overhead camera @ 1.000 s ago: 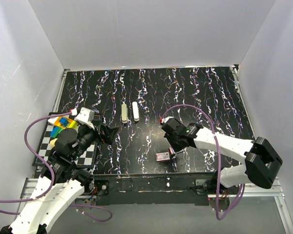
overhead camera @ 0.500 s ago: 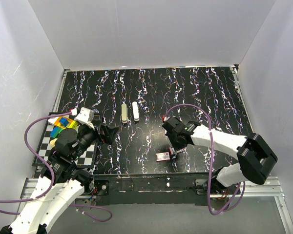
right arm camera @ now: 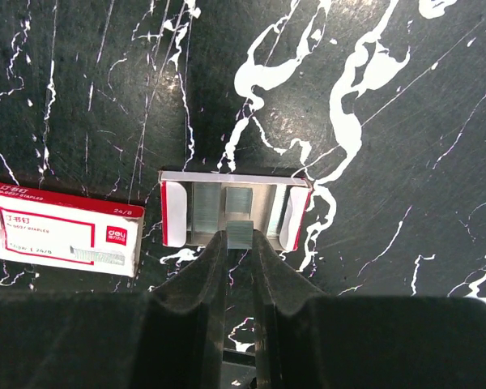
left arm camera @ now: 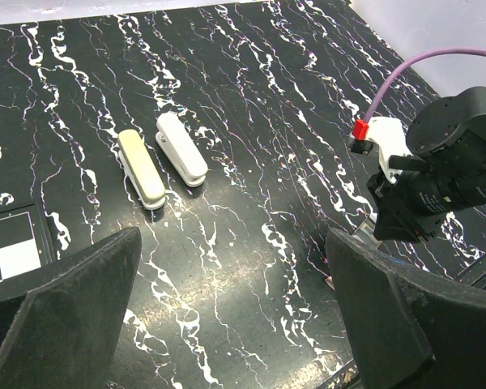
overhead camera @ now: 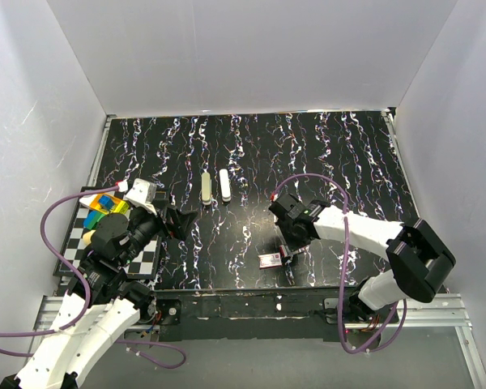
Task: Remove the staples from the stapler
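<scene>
I see a short strip of staples (right arm camera: 240,233) pinched in the right pincer (right arm camera: 240,245), at the centre of the right wrist view, against the lower edge of an open tray (right arm camera: 172,215) that holds more of them. A box (right arm camera: 65,235) lies left of the tray on the tabletop (right arm camera: 389,121). In the top view a beige stapler (overhead camera: 206,188) and a white stapler (overhead camera: 224,185) lie side by side above centre, well apart from the tray. The left pincer (left arm camera: 227,324) is spread wide and empty, at lower left.

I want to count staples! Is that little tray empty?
Not empty. Grey staples lie in the open tray; the right tool pinches one strip above.
</scene>
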### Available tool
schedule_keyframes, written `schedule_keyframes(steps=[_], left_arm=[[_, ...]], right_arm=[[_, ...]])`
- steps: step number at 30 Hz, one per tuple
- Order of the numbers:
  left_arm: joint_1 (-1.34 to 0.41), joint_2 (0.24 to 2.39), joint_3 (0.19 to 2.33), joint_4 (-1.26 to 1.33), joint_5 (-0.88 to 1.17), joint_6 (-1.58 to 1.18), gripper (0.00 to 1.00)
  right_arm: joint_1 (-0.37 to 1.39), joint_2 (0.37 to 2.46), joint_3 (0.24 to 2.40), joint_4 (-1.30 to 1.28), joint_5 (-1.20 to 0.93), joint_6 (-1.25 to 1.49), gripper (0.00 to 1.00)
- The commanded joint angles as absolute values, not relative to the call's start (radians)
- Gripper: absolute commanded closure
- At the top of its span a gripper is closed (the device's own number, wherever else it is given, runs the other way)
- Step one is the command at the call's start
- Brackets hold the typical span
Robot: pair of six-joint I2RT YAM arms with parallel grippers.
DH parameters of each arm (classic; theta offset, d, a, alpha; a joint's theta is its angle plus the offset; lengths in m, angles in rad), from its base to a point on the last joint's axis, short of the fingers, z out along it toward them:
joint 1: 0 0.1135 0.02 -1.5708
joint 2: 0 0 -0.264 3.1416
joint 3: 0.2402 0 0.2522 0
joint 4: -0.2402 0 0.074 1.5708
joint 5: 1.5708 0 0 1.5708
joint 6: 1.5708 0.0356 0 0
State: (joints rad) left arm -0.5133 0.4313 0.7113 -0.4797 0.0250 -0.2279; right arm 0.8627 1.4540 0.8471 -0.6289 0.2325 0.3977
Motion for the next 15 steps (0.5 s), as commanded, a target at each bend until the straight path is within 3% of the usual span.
schedule_keyframes(steps=[1,8,15], left_arm=[[-0.508,0.436,0.713,-0.486,0.017,-0.225,0.02],[-0.508,0.436,0.712,-0.486,0.017,-0.225,0.02],[-0.508,0.439,0.712,-0.486,0.02,-0.225,0.02]], right_arm=[[0.853,1.454,0.847,-0.627,0.235,0.422,0.85],[0.85,1.47,0.847,-0.621,0.225,0.425,0.82],[0.85,1.465,0.85,-0.627,0.238,0.426,0.71]])
